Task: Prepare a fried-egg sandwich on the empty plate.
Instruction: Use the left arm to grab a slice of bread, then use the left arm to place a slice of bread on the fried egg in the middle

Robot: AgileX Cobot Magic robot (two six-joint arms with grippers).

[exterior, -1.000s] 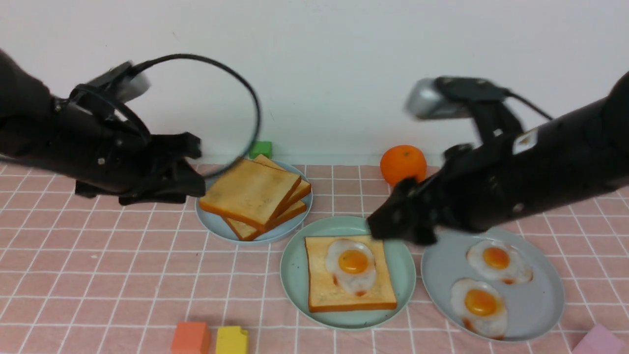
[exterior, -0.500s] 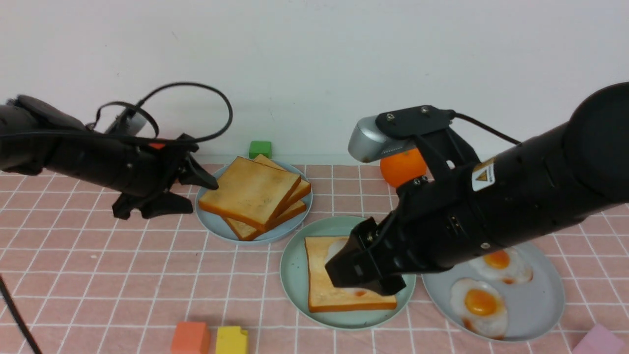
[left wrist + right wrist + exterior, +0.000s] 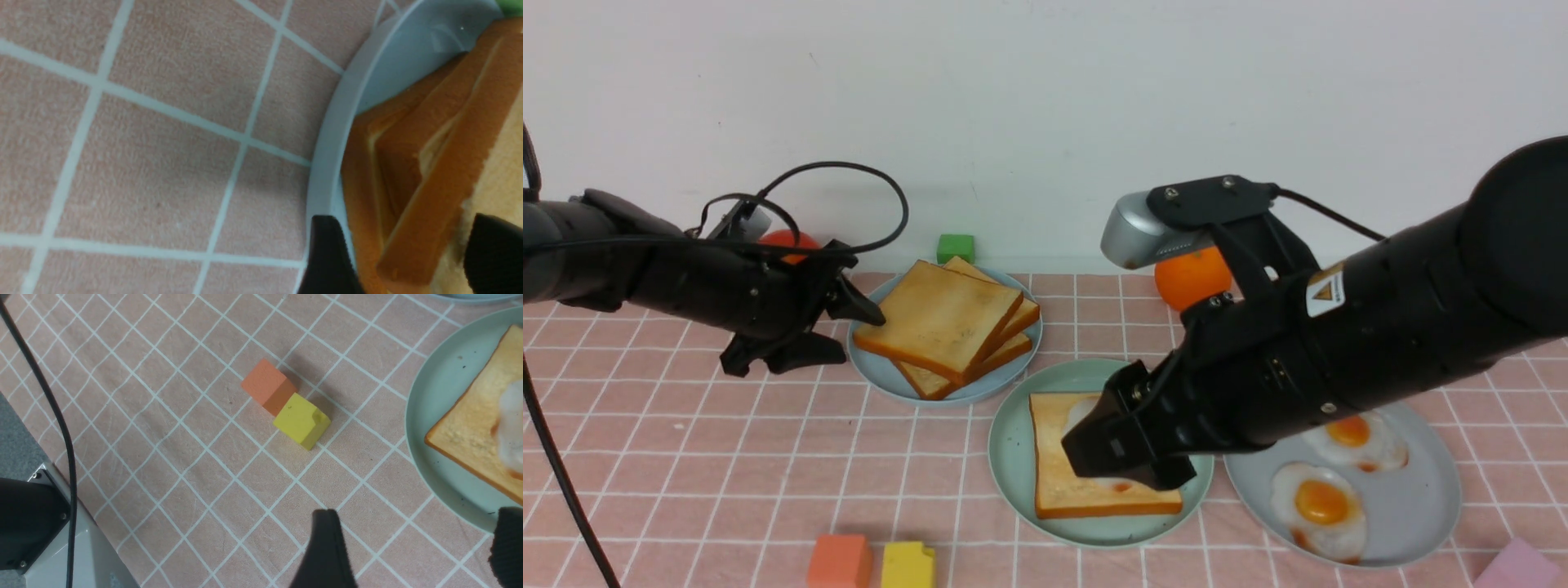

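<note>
The mint-green plate (image 3: pixel 1013 457) holds one toast slice (image 3: pixel 1054 490) with a fried egg (image 3: pixel 510 428) on it. The right arm hides most of the egg in the front view. My right gripper (image 3: pixel 1127 461) hovers over this plate, open and empty; in the right wrist view (image 3: pixel 416 551) its jaws stand wide apart above the cloth and the plate rim (image 3: pixel 425 396). A stack of toast slices (image 3: pixel 939 322) lies on the pale-blue plate (image 3: pixel 874 371). My left gripper (image 3: pixel 859 333) is open, its jaws on either side of the top slice's near corner (image 3: pixel 412 245).
A grey-blue plate (image 3: pixel 1413 506) at the right holds two fried eggs (image 3: pixel 1319 502). An orange (image 3: pixel 1184 282) and a green block (image 3: pixel 955 247) stand at the back. An orange cube (image 3: pixel 840 562) and a yellow cube (image 3: pixel 908 565) sit near the front edge, a pink block (image 3: pixel 1519 567) at front right.
My right arm swung forward and left over the mint-green plate, covering the egg. My left arm came down and reached right to the toast stack's corner.
</note>
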